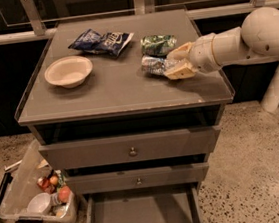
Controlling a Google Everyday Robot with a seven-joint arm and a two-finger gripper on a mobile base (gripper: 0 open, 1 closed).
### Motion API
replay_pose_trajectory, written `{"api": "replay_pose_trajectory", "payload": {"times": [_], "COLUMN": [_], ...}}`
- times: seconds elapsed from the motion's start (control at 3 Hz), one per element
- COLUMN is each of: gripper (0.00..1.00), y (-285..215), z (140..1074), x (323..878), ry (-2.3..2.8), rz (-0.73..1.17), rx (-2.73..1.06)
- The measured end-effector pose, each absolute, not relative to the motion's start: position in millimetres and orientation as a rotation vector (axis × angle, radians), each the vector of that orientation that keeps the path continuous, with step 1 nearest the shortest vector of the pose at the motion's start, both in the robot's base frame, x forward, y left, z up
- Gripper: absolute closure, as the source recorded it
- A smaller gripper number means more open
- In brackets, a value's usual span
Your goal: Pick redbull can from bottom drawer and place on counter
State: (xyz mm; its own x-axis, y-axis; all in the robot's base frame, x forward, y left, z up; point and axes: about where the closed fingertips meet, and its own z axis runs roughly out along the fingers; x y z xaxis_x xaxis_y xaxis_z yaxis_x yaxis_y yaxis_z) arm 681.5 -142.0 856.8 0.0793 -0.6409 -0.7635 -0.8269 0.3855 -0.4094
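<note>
My gripper above the counter at right, fingers clamped on the redbull can, green can just behind, bottom drawer open below.

On the counter, jaws clasp the redbull can — green can behind, bowl left.

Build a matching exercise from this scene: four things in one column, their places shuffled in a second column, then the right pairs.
Things:
1. slim silver-and-blue metal redbull can
2. cream round bowl
3. dark blue crinkled chip bag
4. wide grey bottom drawer

Places:
A. pulled open, lowest of all
B. left part of the flat grey counter
C. gripped by the cream two-finger claw, at the counter's right part
D. back of the counter, near the middle

Pairs: 1-C, 2-B, 3-D, 4-A
</note>
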Motion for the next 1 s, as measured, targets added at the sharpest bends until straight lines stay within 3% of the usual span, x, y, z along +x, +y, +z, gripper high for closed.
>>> {"api": "replay_pose_trajectory", "payload": {"times": [1.0], "gripper": [0.36], "y": [-141.7], "z": [856.7], "x": [681.5], "ry": [1.631], "rz": [0.23], "rx": [-1.326]}}
